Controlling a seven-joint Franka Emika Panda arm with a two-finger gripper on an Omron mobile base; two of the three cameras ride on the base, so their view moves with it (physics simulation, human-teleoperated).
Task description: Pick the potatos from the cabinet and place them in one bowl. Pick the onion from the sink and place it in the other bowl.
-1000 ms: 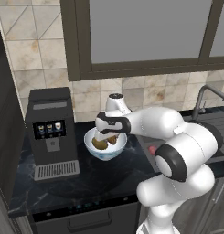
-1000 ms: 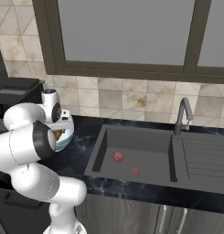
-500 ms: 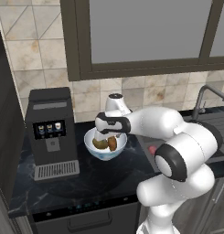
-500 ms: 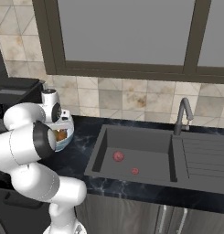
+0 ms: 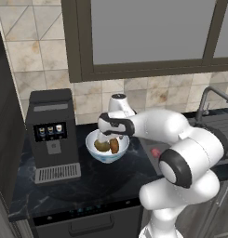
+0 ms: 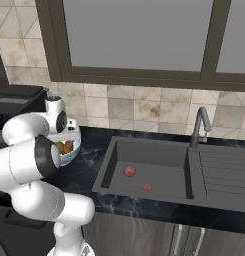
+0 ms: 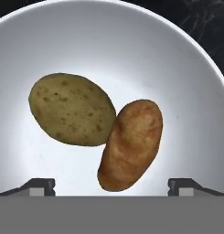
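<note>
Hand view: potatoes [image 7: 99, 125] 2, touching | white bowl [image 7: 186, 68] 1 | hand [image 7: 111, 185] fingers apart, holding nothing

Even, soft rendered light; faint shadows under the potatoes [image 7: 95, 128] in the white bowl [image 7: 177, 59]; base views slightly blurred

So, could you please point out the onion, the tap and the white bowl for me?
onion [image 6: 129, 171], right base view, its middle.
tap [image 6: 200, 122], right base view, its curved neck.
white bowl [image 5: 93, 152], left base view, its near left rim.
</note>
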